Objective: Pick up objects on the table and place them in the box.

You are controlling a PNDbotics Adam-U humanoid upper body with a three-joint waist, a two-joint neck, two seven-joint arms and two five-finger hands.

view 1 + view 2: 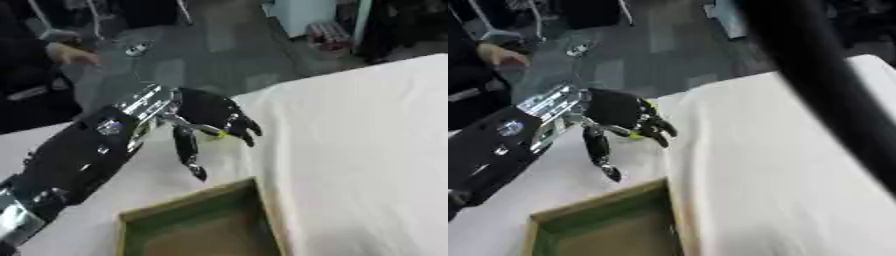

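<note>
While your left hand (210, 117) is open over a small yellow-green object (638, 134) just beyond the box (188, 205), a dark bar (824, 75) crosses the right eye view. No readable writing. Right hand unseen.

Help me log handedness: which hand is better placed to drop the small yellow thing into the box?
Left. The left hand is open over the yellow thing, beyond the box. The right hand isn't visible.

Black left hand (206, 112) – yellow-green object (637, 134) – green-lined box (192, 220) – white table (359, 150)
</note>
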